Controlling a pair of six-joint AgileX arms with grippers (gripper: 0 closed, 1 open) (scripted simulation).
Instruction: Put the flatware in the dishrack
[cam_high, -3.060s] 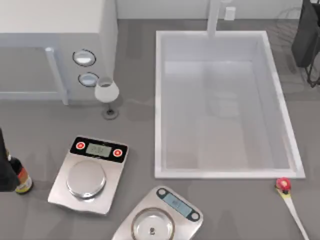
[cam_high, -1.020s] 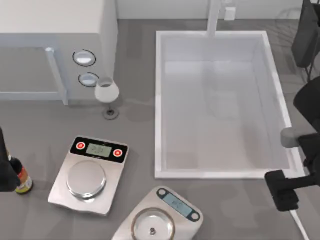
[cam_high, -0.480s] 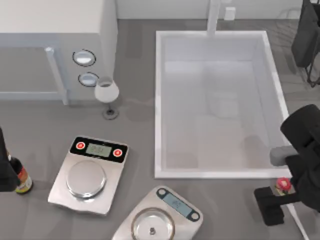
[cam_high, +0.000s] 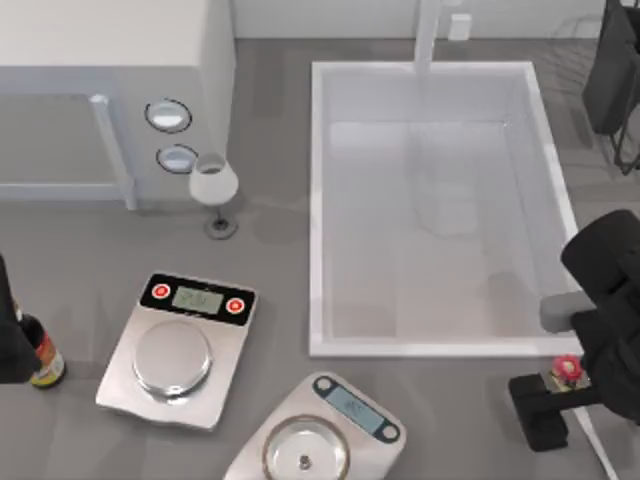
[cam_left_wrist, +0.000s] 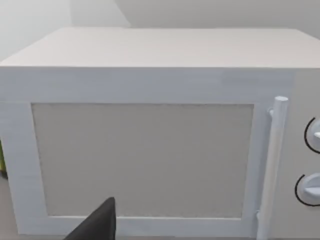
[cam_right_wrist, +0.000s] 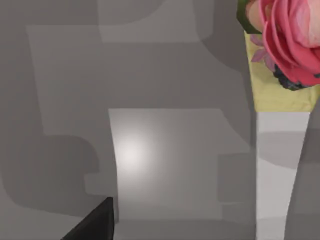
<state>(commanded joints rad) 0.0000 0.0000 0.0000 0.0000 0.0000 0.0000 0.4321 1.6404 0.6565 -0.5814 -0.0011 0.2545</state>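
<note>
Top view, right gripper: low over the table's right front corner, just before the sink; finger state cannot be told
Top view, flatware: red head shows right at the gripper, handle running toward the front right edge
Top view, dishrack: far right corner, well apart from the flatware
Top view, left arm: parked at the left edge beside a bottle
Left wrist view: faces the microwave
Right wrist view: flatware head close up over grey table
</note>
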